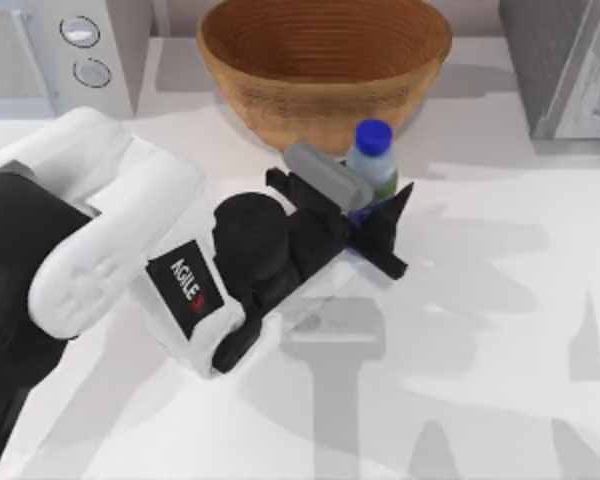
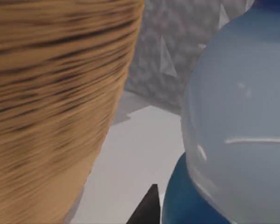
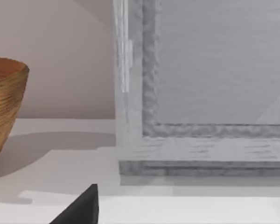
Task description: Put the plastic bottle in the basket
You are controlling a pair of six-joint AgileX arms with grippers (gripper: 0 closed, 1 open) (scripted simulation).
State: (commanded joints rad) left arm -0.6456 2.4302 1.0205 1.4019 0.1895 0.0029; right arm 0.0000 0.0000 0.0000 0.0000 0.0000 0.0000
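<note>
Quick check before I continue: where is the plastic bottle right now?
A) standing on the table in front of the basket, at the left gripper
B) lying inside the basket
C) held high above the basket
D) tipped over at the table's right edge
A: in the top view the plastic bottle stands upright on the table, just in front of the basket, with the left gripper around its lower half.

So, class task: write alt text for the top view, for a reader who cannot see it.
The left gripper reaches around a small clear plastic bottle with a blue cap, standing upright on the white table. Just behind the bottle sits a large round tan wicker basket.
</note>
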